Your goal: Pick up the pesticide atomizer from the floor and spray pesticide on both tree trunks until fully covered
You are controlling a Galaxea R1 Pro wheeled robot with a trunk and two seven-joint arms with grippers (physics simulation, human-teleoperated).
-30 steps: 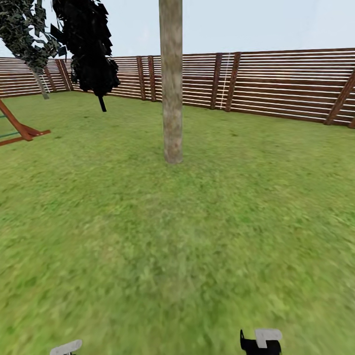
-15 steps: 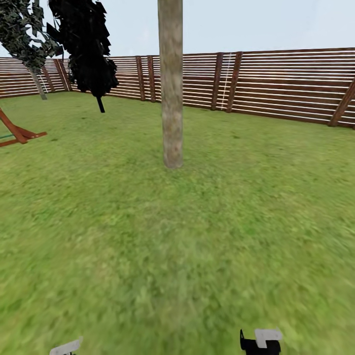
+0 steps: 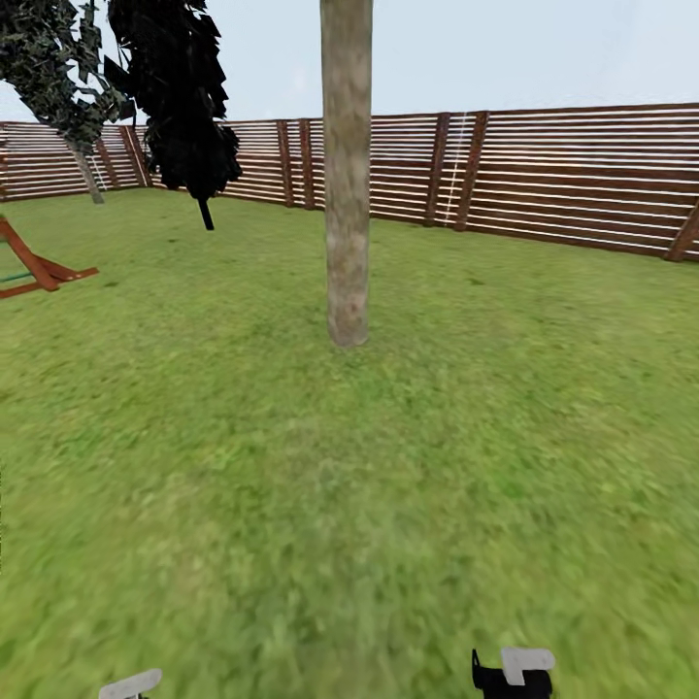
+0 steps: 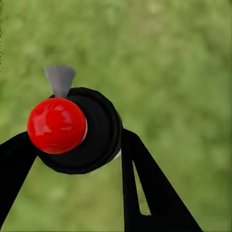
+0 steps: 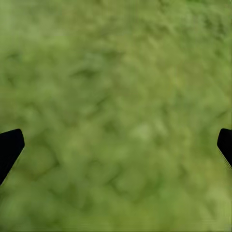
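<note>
A garden scene from the robot's head. At the far left a red-brown wooden frame [image 3: 39,267] stands on the lawn [image 3: 388,485]; upper left, a leafy tree [image 3: 53,68] and a black-foliaged tree [image 3: 180,97]. Centre, a thick pale tree trunk [image 3: 347,194] rises out of frame, well ahead, with a slatted fence [image 3: 573,175] behind.

In the left wrist view, the left gripper [image 4: 72,145] pinches the pesticide atomizer [image 4: 82,130] (black body, red cap, grey nozzle) between its jaws. It is probably light, rigid and smooth, best gripped around the body. The right gripper [image 5: 116,145] hangs over grass, jaws spread and empty.
</note>
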